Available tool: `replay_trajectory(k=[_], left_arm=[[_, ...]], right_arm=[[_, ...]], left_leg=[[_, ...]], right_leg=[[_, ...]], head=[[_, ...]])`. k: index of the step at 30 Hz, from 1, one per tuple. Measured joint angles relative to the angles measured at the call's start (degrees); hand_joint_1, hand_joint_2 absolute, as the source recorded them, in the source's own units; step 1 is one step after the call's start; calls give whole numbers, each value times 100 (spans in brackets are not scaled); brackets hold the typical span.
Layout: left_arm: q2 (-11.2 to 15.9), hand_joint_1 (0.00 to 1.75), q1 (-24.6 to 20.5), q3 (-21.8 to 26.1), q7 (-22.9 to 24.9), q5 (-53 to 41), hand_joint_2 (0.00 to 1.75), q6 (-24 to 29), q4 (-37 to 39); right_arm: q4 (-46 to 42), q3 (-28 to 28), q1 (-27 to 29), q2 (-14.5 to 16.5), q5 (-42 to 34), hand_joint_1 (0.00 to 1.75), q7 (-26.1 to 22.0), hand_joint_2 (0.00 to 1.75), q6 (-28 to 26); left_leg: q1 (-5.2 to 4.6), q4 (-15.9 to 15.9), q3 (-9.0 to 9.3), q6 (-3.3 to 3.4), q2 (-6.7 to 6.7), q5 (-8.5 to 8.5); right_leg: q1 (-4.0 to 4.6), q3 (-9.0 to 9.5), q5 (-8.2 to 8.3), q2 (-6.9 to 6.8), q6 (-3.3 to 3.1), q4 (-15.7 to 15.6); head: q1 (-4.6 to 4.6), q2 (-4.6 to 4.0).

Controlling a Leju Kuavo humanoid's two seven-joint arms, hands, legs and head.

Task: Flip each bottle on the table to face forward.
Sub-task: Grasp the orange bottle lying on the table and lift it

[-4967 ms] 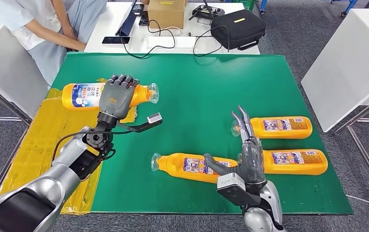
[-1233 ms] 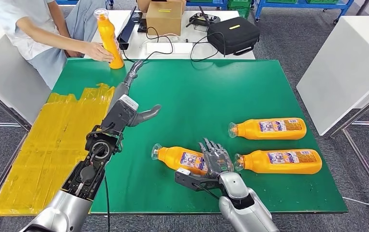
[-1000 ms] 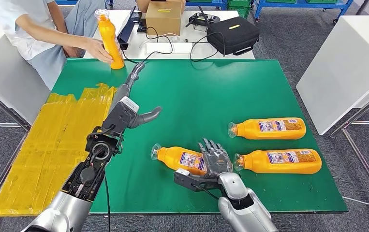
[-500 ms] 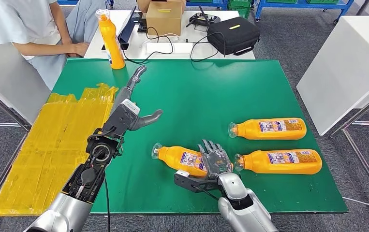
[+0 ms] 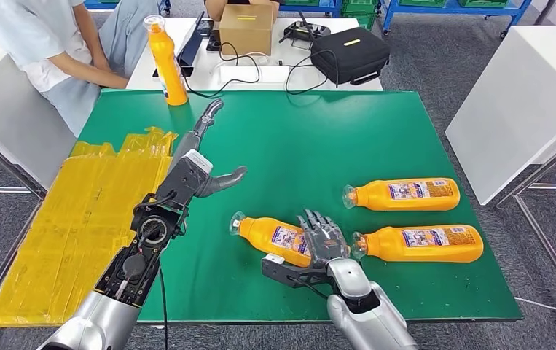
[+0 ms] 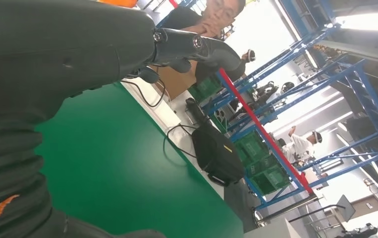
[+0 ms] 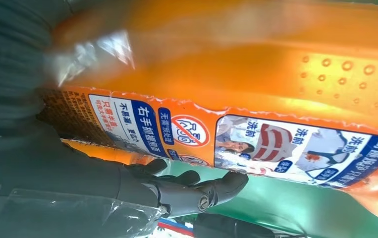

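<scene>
Bottles are the job: three orange detergent bottles lie flat on the green table (image 5: 377,131), and a fourth (image 5: 167,52) stands upright at the far left corner. The nearest lying bottle (image 5: 273,238) has its long axis running left to right, cap to the left, base under the right hand (image 5: 322,239). That hand lies over the bottle's right end with its fingers still extended past the body, so I judge it not yet clamped on that bottle. The left hand (image 5: 200,164) hovers well to the far left, fingers spread and holding nothing. The right hand is clearly nearer to all three lying bottles. The right wrist view shows the label (image 7: 236,144) close up, with fingers (image 7: 196,191) extended beneath it, which the head view hides.
</scene>
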Motion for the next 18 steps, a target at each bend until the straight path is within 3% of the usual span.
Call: replay_trajectory(k=[1, 2, 18], left_arm=[[-1, 0, 0, 0, 0, 2, 175, -4, 0], [-3, 0, 0, 0, 0, 3, 175, -9, 0], [-46, 0, -9, 5, -3, 48, 175, -63, 11]], right_arm=[[5, 1, -1, 5, 14, 167, 10, 175, 8], [11, 2, 0, 9, 32, 175, 24, 175, 20], [25, -1, 13, 18, 128, 175, 99, 175, 59]], left_leg=[[0, 0, 6, 0, 0, 0], [0, 0, 11, 0, 0, -1], [-2, 0, 48, -3, -4, -8]], right_leg=[[0, 5, -1, 0, -1, 0], [1, 10, -2, 0, -1, 0], [-2, 53, -25, -3, 6, 0]], head=[[0, 0], [0, 0], [0, 0]])
